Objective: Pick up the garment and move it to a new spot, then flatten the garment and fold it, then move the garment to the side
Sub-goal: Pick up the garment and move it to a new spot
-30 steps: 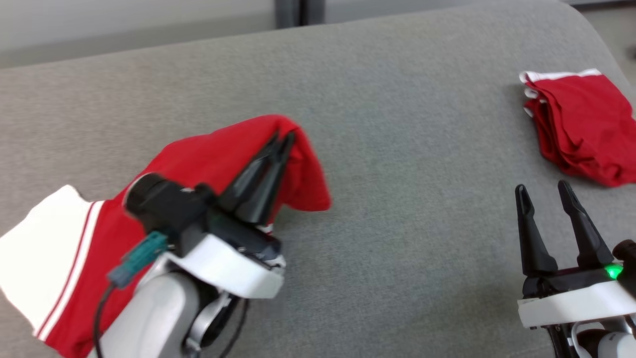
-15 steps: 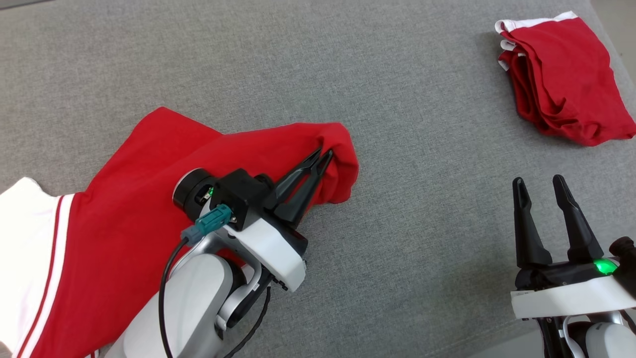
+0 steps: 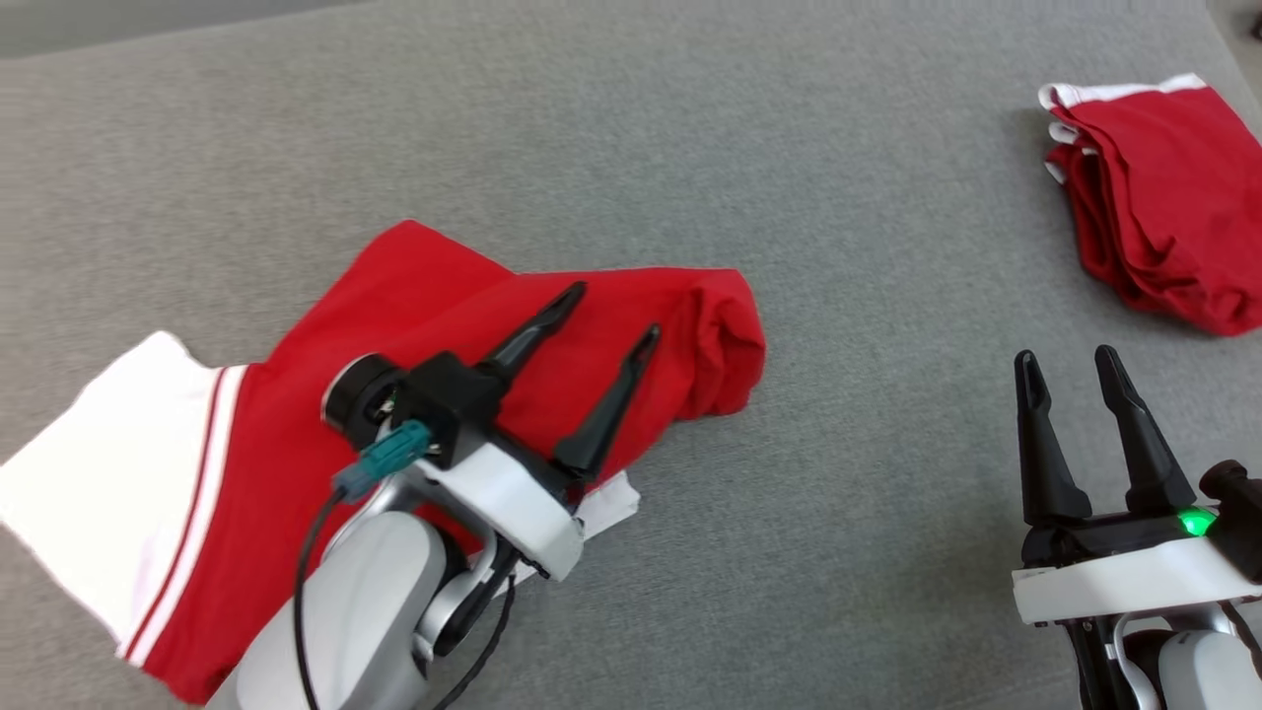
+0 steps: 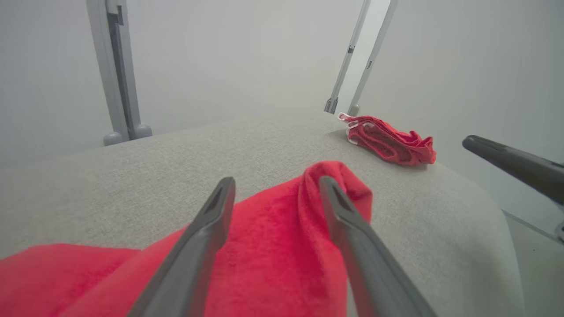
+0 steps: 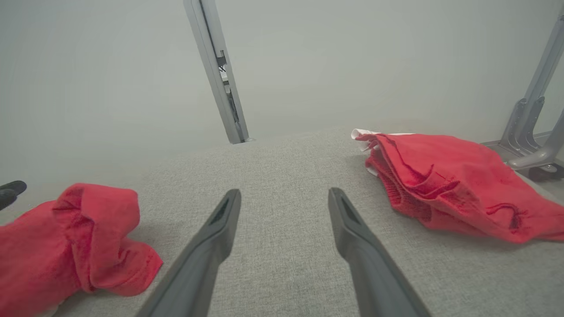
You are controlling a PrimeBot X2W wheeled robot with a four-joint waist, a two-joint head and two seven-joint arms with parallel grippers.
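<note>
The red cloth garment with white striped trim [image 3: 414,296] is laid by the left edge of the grey upholstered surface [image 3: 690,148]; the left gripper [image 3: 613,311] is spread open over it; the right gripper [image 3: 1065,357] is held open, empty.

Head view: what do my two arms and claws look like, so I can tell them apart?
Both have two long, tapered black fingers on a black base with a white wrist shell. The left claw has a pale grey forearm and a teal connector with a black cable. The right claw shows a green light.
</note>
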